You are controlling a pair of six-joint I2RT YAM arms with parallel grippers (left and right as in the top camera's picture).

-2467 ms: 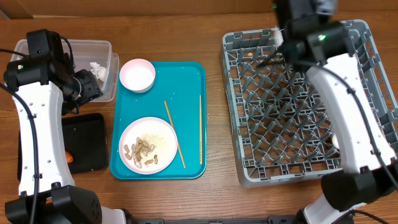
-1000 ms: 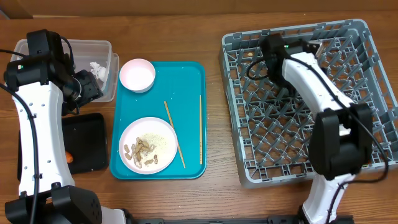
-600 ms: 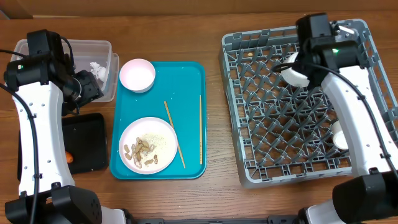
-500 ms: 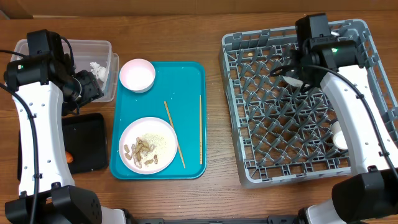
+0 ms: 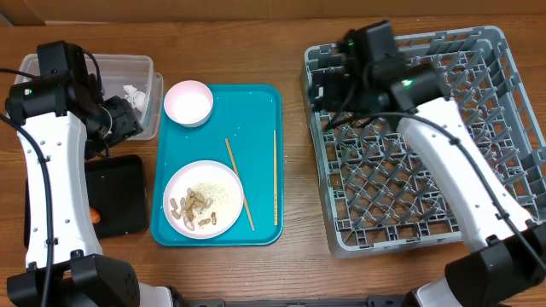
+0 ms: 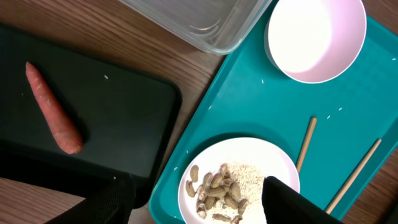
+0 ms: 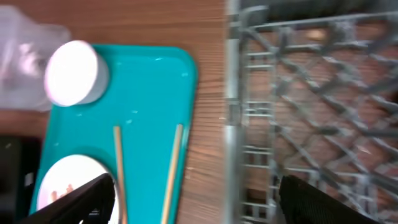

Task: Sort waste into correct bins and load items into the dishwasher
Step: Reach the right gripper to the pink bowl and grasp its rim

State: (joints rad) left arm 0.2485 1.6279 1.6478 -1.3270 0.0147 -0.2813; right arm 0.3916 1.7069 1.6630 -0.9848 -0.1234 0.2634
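While the right gripper (image 7: 196, 183) hangs released, seemingly empty, over the square grey plastic dish rack's (image 5: 367, 196) far-left edge, the left gripper (image 6: 196, 186) gapes empty by the clear rectangular plastic tub (image 5: 136, 61); the round white plate (image 6: 261, 155) sits on the teal tray (image 6: 236, 106).

The left arm (image 5: 38, 179) and right arm (image 5: 456, 170) are wearing white shells over black joints, black cables trailing alongside.

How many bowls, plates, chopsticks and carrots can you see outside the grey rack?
White bowl: 1
White plate: 1
Chopsticks: 2
Carrot: 1
Total: 5
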